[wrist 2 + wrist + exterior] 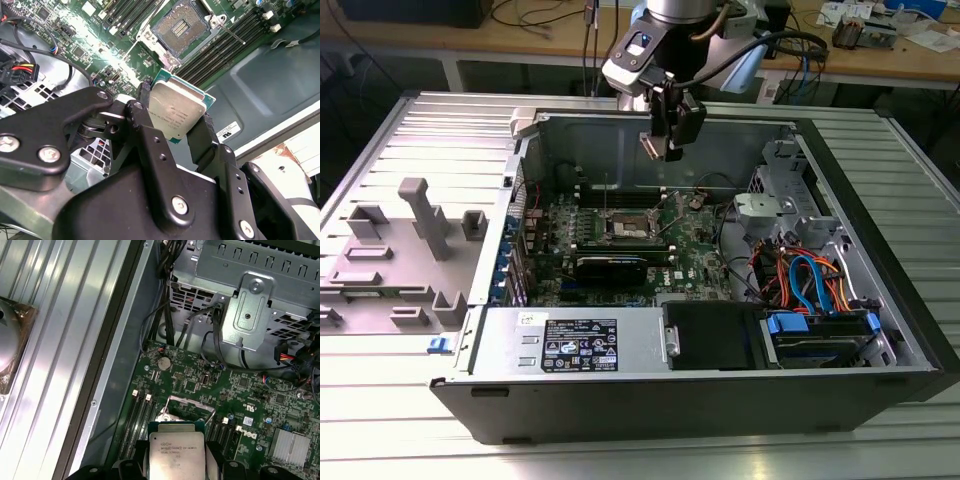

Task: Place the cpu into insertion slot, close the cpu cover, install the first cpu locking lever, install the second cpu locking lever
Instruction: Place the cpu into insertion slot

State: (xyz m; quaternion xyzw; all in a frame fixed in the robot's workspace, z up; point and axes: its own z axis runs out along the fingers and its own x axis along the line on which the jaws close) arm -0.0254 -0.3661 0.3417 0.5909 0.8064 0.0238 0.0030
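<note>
My gripper [663, 148] hangs above the open computer case, over the back part of the green motherboard [700, 255]. It is shut on the cpu [177, 112], a flat square chip with a silver-grey top, pinched at two opposite edges by the black fingers [205, 135]. The first wrist view shows the cpu [177, 455] just short of the insertion slot [186, 406]. The insertion slot [181, 27] lies below, uncovered, its dark centre bare inside a silvery rim; in the exterior view the insertion slot [628, 228] sits mid-board. A silvery piece that may be the raised cpu cover [167, 416] stands at the slot's edge.
Black memory slots [220, 50] flank the socket. A long black graphics card [620, 265] lies in front of it. A metal drive cage [250, 315] with cables [810, 280] fills the exterior view's right. A grey fixture [415, 230] stands outside the case on the left.
</note>
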